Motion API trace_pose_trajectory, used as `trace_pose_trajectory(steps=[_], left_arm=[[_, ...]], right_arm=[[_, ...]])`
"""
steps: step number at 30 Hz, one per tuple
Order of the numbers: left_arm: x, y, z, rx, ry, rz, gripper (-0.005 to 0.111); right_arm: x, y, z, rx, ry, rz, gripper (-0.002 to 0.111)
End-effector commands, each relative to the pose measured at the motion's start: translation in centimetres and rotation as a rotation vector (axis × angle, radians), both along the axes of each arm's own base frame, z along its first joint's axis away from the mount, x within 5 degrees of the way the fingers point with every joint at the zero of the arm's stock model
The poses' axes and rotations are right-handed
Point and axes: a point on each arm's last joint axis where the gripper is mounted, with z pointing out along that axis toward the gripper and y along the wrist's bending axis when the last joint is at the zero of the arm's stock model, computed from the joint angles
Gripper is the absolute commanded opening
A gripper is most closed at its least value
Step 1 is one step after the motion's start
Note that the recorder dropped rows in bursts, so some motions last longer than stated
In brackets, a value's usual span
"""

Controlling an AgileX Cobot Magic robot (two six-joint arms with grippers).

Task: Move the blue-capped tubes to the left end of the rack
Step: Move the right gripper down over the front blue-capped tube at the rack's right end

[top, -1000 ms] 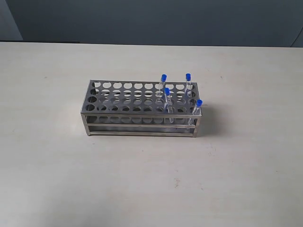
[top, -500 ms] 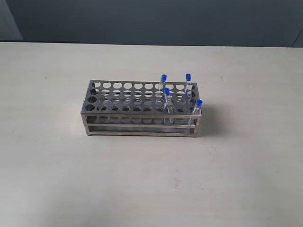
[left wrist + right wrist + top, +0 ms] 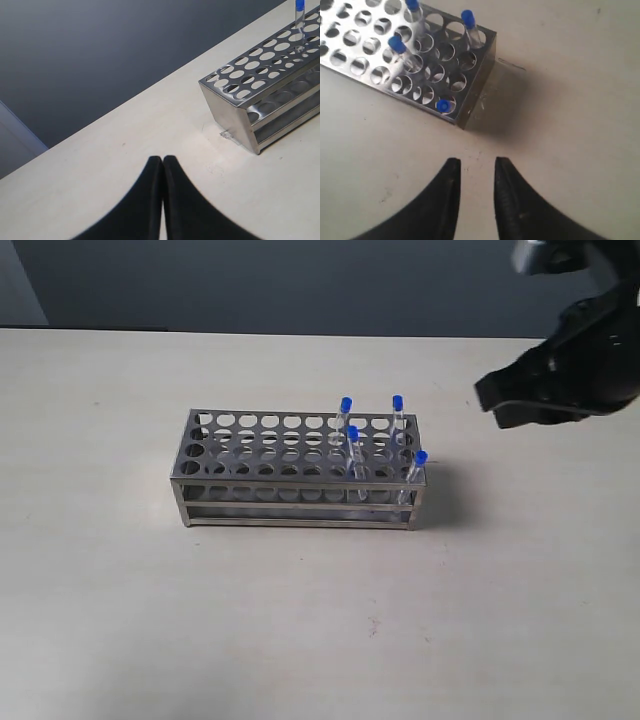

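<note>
The shiny steel rack [image 3: 260,480] stands mid-table, and all the blue-capped tubes sit upright in its right end: two at the back [image 3: 346,406] [image 3: 398,404], one in the middle [image 3: 352,435], one at the front right corner [image 3: 420,459]. In the right wrist view the rack [image 3: 350,55] and its blue caps [image 3: 397,45] [image 3: 467,17] [image 3: 442,105] lie beyond my right gripper [image 3: 477,162], which is open and empty. In the exterior view the right arm [image 3: 560,380] hovers right of the rack. My left gripper [image 3: 163,160] is shut and empty, away from the rack's [image 3: 260,100] empty end; one tube [image 3: 299,10] shows.
The pale table [image 3: 300,620] stretches around the rack on all sides. A dark wall [image 3: 300,280] runs behind the table's far edge. The left arm is out of the exterior view.
The right arm has come into the exterior view from the upper right, toward the rack's right end. The rack and tubes have not moved.
</note>
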Motion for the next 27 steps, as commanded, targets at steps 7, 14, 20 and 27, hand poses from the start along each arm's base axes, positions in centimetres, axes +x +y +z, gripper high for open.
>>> trace_pose_trajectory(steps=[7, 14, 20, 27], left_arm=[[0.0, -0.1, 0.2, -0.011, -0.003, -0.006, 0.001], [0.0, -0.1, 0.2, -0.011, -0.003, -0.006, 0.001], [0.0, -0.1, 0.2, -0.011, -0.003, -0.006, 0.001], [0.0, -0.1, 0.2, -0.011, -0.003, -0.006, 0.001]], right_arm=[[1.9, 7.0, -3.4, -0.037, -0.051, 0.138, 0.025], [2.2, 7.6, -5.0, -0.070, 0.001, 0.147, 0.025], [2.5, 7.6, -5.7, -0.100, 0.010, 0.156, 0.025], [2.8, 7.4, -5.9, -0.130, -0.017, 0.138, 0.025]])
